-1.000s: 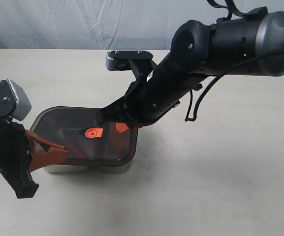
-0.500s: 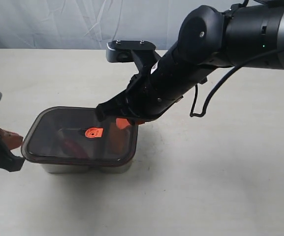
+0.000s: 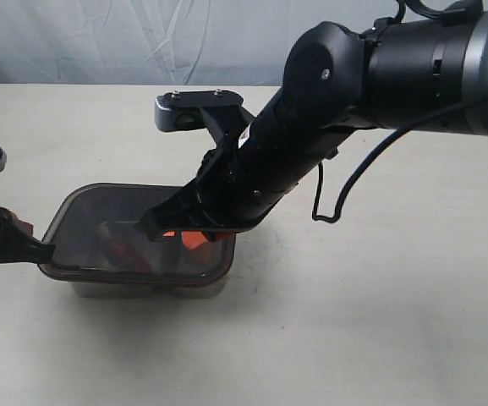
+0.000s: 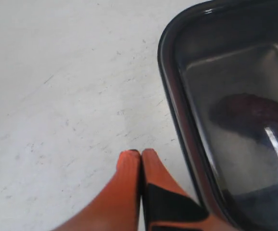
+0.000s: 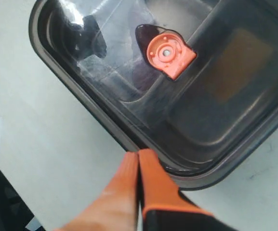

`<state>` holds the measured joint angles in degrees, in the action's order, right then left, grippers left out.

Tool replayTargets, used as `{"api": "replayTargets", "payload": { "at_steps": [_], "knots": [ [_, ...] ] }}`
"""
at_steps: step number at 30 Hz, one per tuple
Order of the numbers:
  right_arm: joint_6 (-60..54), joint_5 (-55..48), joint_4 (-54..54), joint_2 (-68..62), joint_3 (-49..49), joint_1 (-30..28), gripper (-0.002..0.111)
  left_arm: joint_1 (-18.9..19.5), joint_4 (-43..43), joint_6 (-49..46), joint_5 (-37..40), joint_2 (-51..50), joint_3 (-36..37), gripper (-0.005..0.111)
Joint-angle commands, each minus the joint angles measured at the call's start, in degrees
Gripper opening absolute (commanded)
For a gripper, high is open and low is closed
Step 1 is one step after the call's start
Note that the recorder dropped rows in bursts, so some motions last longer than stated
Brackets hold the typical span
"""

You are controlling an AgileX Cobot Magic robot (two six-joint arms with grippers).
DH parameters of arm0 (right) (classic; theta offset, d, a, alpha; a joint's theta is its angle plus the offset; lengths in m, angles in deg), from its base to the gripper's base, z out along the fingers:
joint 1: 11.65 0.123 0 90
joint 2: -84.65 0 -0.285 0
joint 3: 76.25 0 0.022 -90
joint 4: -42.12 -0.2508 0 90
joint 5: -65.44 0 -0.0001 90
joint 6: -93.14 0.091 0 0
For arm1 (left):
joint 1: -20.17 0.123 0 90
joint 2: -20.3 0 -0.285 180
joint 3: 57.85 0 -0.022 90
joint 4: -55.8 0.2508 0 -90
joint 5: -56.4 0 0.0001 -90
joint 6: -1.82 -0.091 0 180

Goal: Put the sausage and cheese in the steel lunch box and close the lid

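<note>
Since, at the table's point(image 3: 396, 338) eight o'clock, the lunch box point(image 3: 142, 290) already wears its lid point(image 3: 91, 220), sealing wants even downward presses along the rim. Both end effectors are pressed together and empty: left point(image 4: 141, 153) beside the lid's nine o'clock edge, right point(image 5: 138, 155) at its rim. The left wrist view shows the sausage point(image 4: 254, 113) inside. The right wrist view alone shows the cheese point(image 5: 237, 65).

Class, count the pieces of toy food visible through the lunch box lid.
2. The sausage lies under the lid by the orange valve; the cheese is a blurred yellowish patch on the valve's other side. The right arm may hide more.
</note>
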<state>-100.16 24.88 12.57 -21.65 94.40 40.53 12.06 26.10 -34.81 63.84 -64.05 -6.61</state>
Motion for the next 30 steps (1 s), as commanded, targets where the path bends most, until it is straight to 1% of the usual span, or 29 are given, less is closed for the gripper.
{"api": "replayTargets", "payload": {
  "at_steps": [1,8,17,30],
  "knots": [
    [-0.3,-0.4,1.2,0.6,-0.1,0.2,-0.001,0.2,-1.6,0.6,-0.4,-3.3,-2.2,0.0],
    [-0.3,0.0,2.1,-0.1,-0.1,0.2,-0.001,0.2,-2.7,0.6,2.4,-3.8,-2.7,0.0],
    [-0.1,0.4,2.1,-0.1,-0.1,0.2,-0.001,-2.5,-3.0,0.6,3.5,-3.8,-2.7,0.0],
    [0.0,0.5,2.1,-0.1,-0.1,0.2,-0.001,-2.5,-3.2,0.6,5.4,-3.8,-2.7,0.0]
  ]
}}
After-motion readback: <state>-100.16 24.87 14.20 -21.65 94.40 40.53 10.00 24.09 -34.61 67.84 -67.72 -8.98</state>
